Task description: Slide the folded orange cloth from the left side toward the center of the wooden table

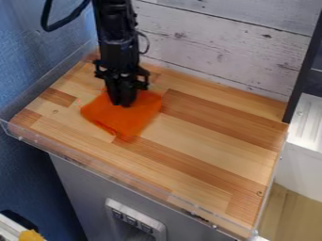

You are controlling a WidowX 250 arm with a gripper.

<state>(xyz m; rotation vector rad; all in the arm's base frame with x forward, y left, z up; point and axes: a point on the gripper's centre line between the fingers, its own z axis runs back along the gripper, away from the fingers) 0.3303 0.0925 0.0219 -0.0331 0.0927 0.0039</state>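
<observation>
The black gripper [123, 101] hangs straight down over the left rear part of the wooden tabletop, its tips at the upper middle of an orange cloth [129, 123]. The cloth lies spread out nearly flat on the wood, roughly square, with a slightly folded lower left edge. The gripper covers part of the cloth's rear edge. Whether the cloth is pinched cannot be made out.
The wooden tabletop [207, 136] has a low clear rim [119, 175] along its front and left. White plank wall [220, 47] stands behind, blue wall [37, 56] at left. A black post [303, 68] rises at the right rear corner.
</observation>
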